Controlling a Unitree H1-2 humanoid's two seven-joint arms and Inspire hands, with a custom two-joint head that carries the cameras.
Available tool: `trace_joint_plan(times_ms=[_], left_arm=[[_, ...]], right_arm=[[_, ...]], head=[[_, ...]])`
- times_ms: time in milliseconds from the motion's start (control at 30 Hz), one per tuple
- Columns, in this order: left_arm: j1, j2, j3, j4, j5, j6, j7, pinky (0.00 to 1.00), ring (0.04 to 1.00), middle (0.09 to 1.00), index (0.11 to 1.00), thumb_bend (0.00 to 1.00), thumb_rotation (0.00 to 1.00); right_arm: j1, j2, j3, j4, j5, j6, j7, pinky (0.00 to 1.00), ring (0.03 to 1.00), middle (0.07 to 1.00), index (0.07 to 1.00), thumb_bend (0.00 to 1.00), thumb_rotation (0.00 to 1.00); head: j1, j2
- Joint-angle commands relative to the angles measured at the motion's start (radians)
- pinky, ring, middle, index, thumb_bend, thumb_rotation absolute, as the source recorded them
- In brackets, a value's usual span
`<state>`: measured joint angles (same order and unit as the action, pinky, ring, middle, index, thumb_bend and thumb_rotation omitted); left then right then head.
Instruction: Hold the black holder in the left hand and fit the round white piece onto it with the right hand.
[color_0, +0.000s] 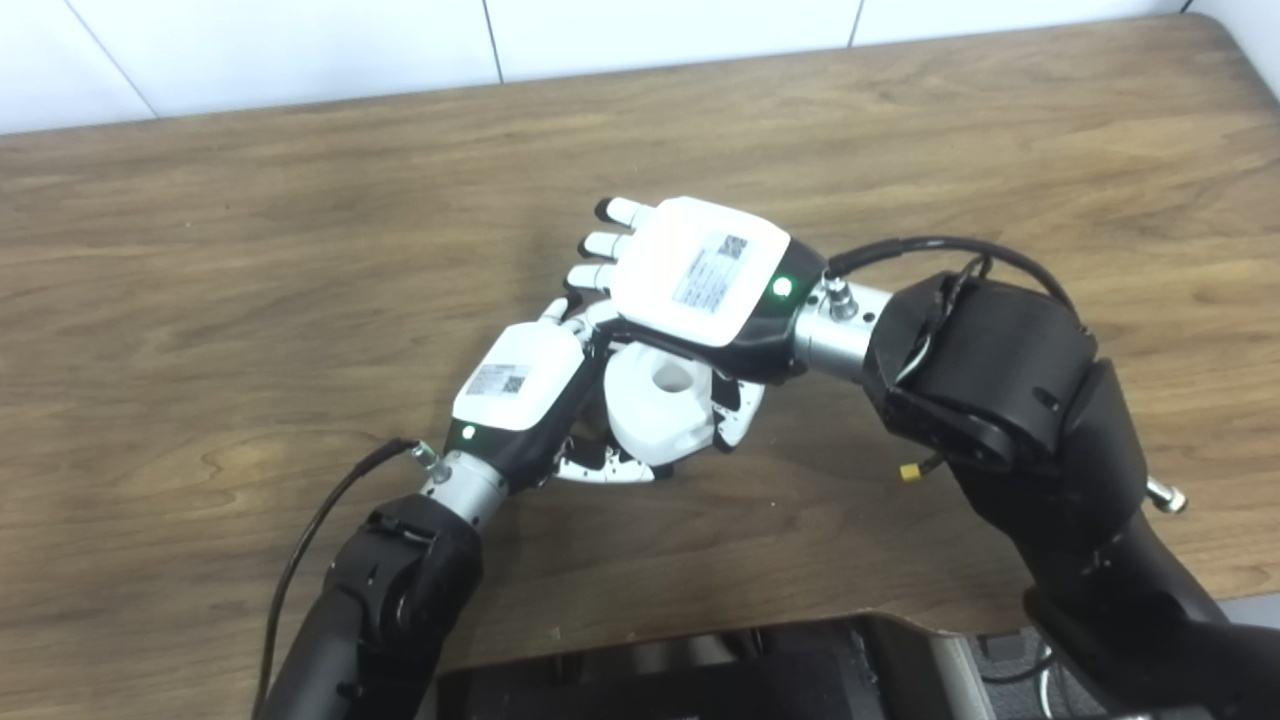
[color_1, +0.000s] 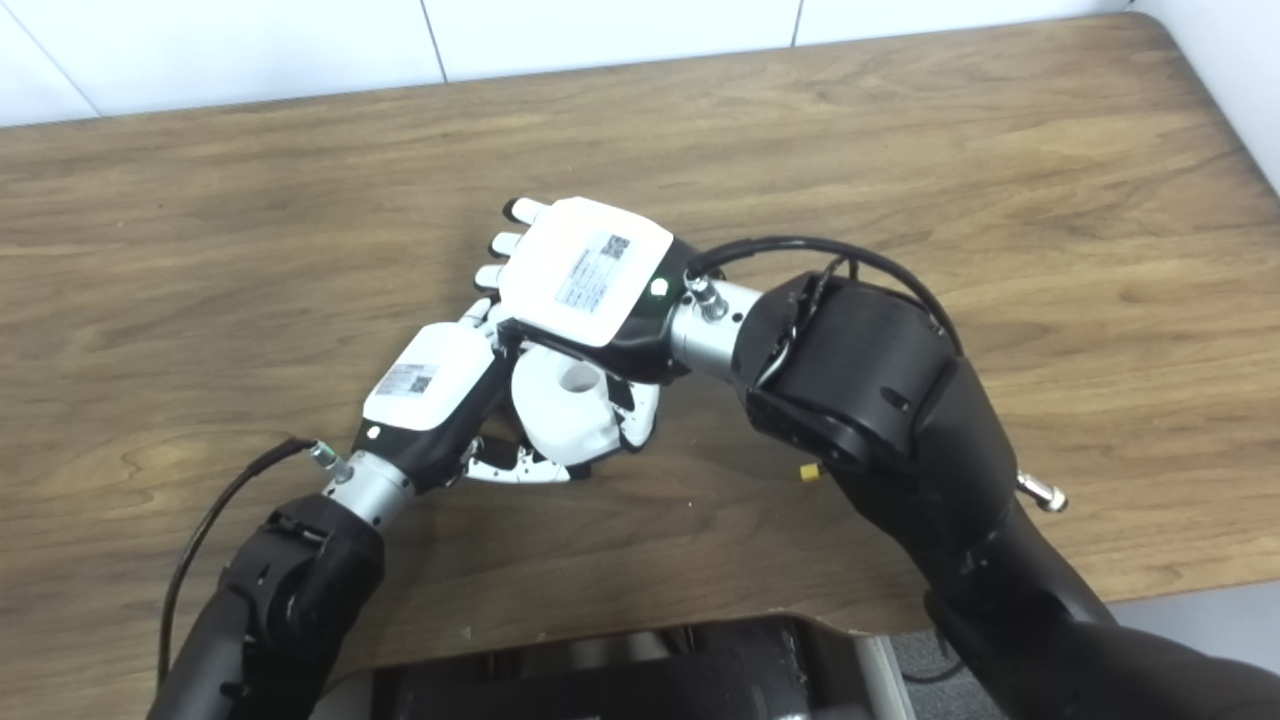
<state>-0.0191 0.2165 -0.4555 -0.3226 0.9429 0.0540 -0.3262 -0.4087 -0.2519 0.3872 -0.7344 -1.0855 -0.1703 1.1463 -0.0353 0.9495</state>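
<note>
Mid-frame: my left hand (color_0: 520, 385) and right hand (color_0: 700, 270) meet around the round white piece (color_0: 660, 405). Right thumb pinches it, fingers spread beyond. Left fingers curl beneath; black holder hidden, grip unconfirmed. Fit judged underway, seating unverified. Wooden table (color_0: 250, 250); white wall (color_0: 300, 45) along upper edge.

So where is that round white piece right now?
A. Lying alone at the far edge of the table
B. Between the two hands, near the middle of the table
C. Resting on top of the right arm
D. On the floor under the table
B: the round white piece sits between the left hand and the right hand, which meet over the table.
</note>
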Motion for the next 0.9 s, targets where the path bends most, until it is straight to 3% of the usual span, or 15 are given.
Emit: trace_joint_plan(times_ms=[0, 400, 600, 700, 867], left_arm=[[-0.005, 0.003, -0.010, 0.020, 0.021, 0.005, -0.019, 1.00, 0.894, 0.801, 0.486, 0.52, 0.06], [-0.006, 0.003, -0.010, 0.015, 0.024, 0.007, -0.022, 1.00, 0.885, 0.799, 0.486, 0.52, 0.06], [-0.007, 0.002, -0.009, 0.023, 0.021, 0.007, -0.018, 1.00, 0.889, 0.793, 0.486, 0.52, 0.06], [-0.007, -0.001, -0.008, 0.026, 0.020, 0.013, -0.021, 1.00, 0.890, 0.791, 0.486, 0.52, 0.06], [-0.007, 0.001, -0.007, 0.032, 0.023, 0.008, -0.014, 1.00, 0.888, 0.789, 0.485, 0.52, 0.06]], right_arm=[[-0.030, 0.002, -0.009, -0.026, 0.004, -0.012, -0.008, 1.00, 0.955, 0.943, 0.735, 1.00, 0.32], [-0.050, -0.011, -0.025, -0.041, -0.004, -0.016, 0.006, 1.00, 1.000, 1.000, 0.860, 1.00, 0.41], [-0.117, -0.014, -0.063, -0.060, 0.027, 0.060, 0.099, 1.00, 1.000, 1.000, 0.935, 1.00, 0.44], [-0.166, -0.053, -0.047, -0.063, 0.037, 0.119, 0.121, 1.00, 1.000, 1.000, 0.967, 1.00, 0.47], [-0.233, -0.142, -0.027, -0.098, 0.124, 0.324, 0.123, 1.00, 1.000, 1.000, 0.983, 1.00, 0.46]], head=[[-0.001, 0.001], [-0.001, 0.000], [-0.007, -0.005], [-0.004, -0.008], [-0.003, -0.012]])
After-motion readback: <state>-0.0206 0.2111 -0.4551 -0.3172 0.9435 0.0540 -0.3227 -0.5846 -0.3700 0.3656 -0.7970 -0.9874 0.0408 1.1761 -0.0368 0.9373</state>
